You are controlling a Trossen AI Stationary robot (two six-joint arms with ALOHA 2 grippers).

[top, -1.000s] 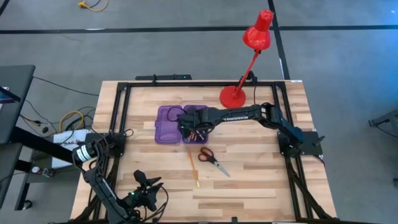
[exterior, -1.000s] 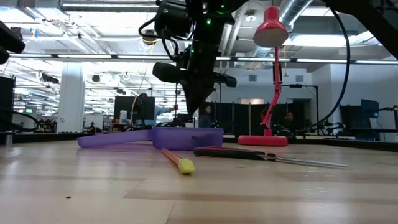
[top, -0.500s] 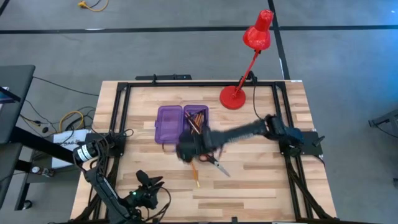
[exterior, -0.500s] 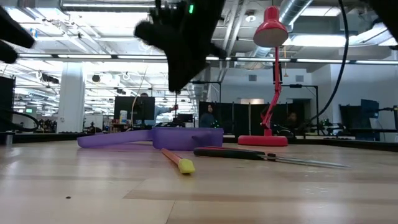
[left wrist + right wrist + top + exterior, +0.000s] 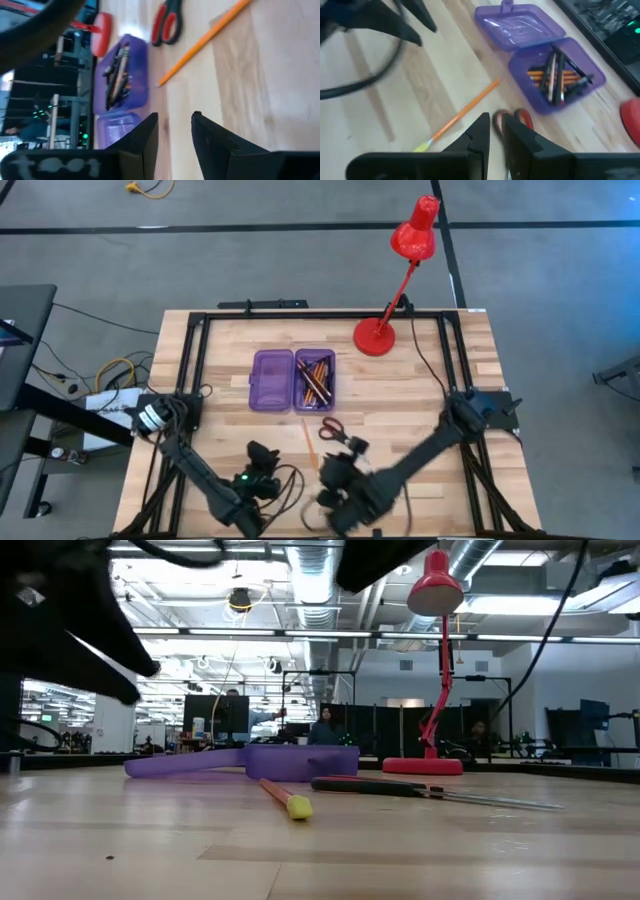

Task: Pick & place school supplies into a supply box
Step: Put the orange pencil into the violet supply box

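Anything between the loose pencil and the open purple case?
Nothing visible. The pencil lies on bare wood just in front of the case, scissors off to its side. The pen-filled half sits open. Both hands, left and right, are nearer the front edge.

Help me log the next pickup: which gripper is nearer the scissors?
Right. The right gripper sits just in front of the scissors; the left gripper waits farther to their left.
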